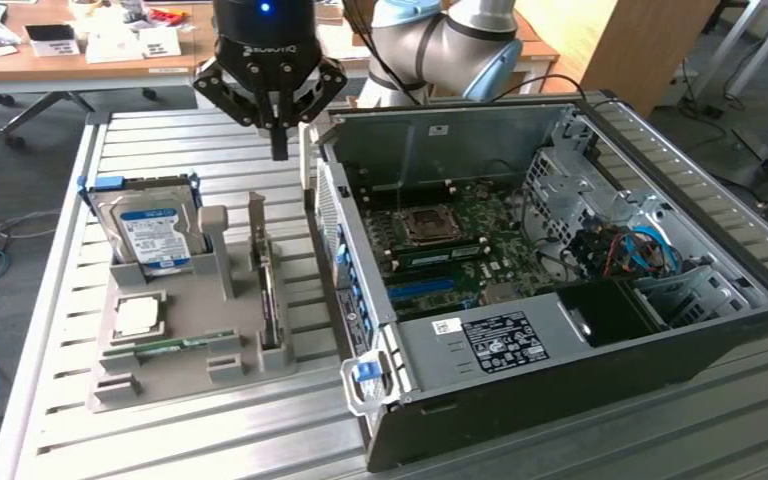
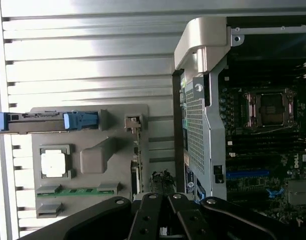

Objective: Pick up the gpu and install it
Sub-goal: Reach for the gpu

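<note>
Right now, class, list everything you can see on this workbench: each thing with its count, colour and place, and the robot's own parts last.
table: one, silver slats, under everything
holder: one, grey, on the table, exterior view's left
hard drive: one, silver with blue-white label, upright in the holder
processor chip: one, silver, flat in the holder
memory stick: one, green, lying in the holder
gpu: one, dark with silver bracket, on edge in the holder, beside the case
computer case: one, black and silver, open, exterior view's right
motherboard: one, green, inside the case
arm: one, grey and blue, behind the case
tool: one, black, shut and empty, above the table near the gpu
</note>
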